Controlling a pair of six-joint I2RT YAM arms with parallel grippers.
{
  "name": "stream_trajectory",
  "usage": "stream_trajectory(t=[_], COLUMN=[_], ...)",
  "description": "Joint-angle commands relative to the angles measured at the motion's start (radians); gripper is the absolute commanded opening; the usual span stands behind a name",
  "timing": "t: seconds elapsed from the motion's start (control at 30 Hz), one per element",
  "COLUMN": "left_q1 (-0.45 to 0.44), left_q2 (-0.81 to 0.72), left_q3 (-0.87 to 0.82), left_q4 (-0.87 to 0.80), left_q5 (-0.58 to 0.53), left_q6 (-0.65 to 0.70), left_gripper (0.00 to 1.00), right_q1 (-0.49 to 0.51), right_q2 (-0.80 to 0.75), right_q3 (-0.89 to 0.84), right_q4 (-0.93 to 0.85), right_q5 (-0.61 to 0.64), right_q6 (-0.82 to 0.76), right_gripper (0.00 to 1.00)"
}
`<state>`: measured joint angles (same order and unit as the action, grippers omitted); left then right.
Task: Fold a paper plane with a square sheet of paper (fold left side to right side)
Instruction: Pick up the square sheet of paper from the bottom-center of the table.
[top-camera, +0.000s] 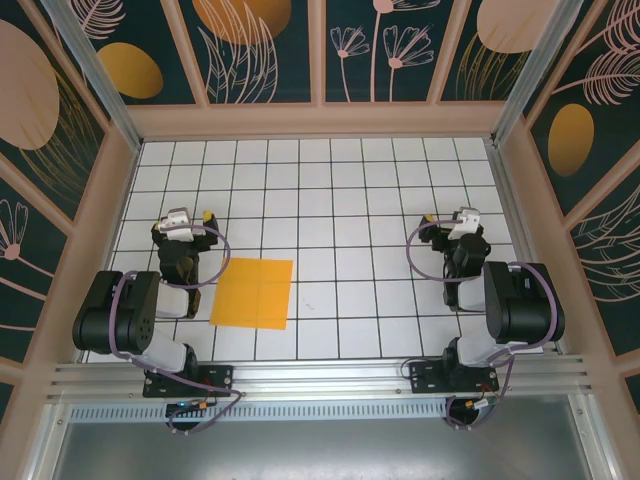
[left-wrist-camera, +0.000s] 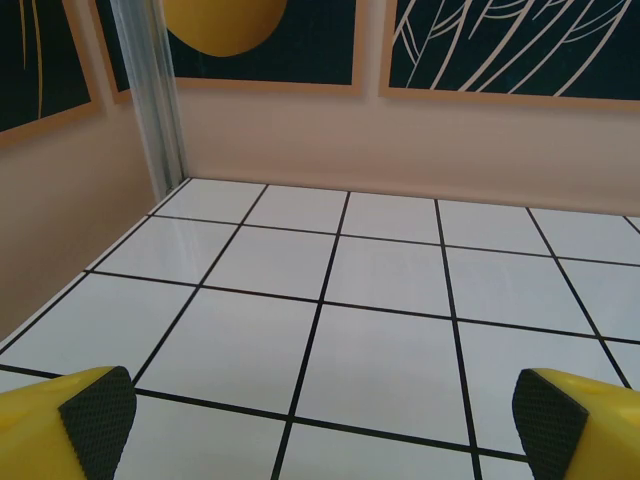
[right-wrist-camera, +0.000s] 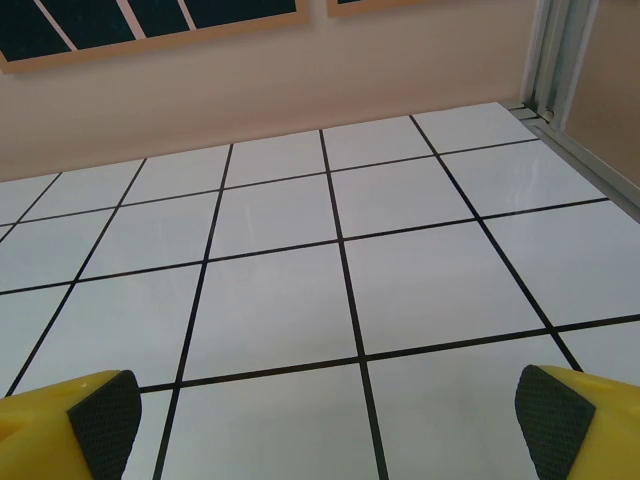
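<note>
Two tools logged, both spread wide and gripping nothing. We note the left tool (top-camera: 188, 218) poised over bare white tiles of the desk (top-camera: 350, 190), its black pads (left-wrist-camera: 98, 420) sitting at opposite edges of the left wrist view with only grid lines between them. We find the right tool (top-camera: 450, 222) the same, pads (right-wrist-camera: 548, 420) far apart above plain tiles. The square sheet of paper (top-camera: 253, 293) lies flat and unfolded on the desk, left of centre toward the near edge, just right of the left arm (top-camera: 125, 310), touching neither tool and well apart from the right one.
</note>
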<state>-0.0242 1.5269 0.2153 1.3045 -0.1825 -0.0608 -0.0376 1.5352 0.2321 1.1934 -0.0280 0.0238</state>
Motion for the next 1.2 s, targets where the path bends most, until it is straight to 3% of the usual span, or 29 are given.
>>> stream_trajectory(t=[0.0,0.57,0.77,0.9,1.03,1.17], left_q1=[0.004,0.004,0.004,0.004,-0.009,-0.127], left_q2=[-0.002,-0.039,-0.317,-0.396,-0.43,-0.435], left_q3=[0.007,0.022,0.244,0.369,0.459,0.522], left_q4=[0.004,-0.044,-0.677,-0.95,-1.274,-1.583], left_q5=[0.018,0.001,-0.054,0.08,0.21,0.174], left_q6=[-0.012,-0.019,-0.176,-0.364,-0.494,-0.517], left_gripper=[0.98,0.99,0.99,0.99,0.98,0.99], right_q1=[-0.002,-0.013,-0.012,0.032,0.166,0.334], right_q2=[0.005,0.0,-0.186,-0.307,-0.382,-0.386], right_q3=[0.006,0.012,0.205,0.293,0.386,0.461], right_q4=[0.044,0.036,-0.47,-0.7,-0.954,-1.169], right_q5=[-0.018,-0.04,-0.028,-0.008,0.086,0.168], right_q6=[-0.014,-0.007,0.045,0.177,0.313,0.452], right_gripper=[0.99,0.99,0.99,0.99,0.99,0.99])
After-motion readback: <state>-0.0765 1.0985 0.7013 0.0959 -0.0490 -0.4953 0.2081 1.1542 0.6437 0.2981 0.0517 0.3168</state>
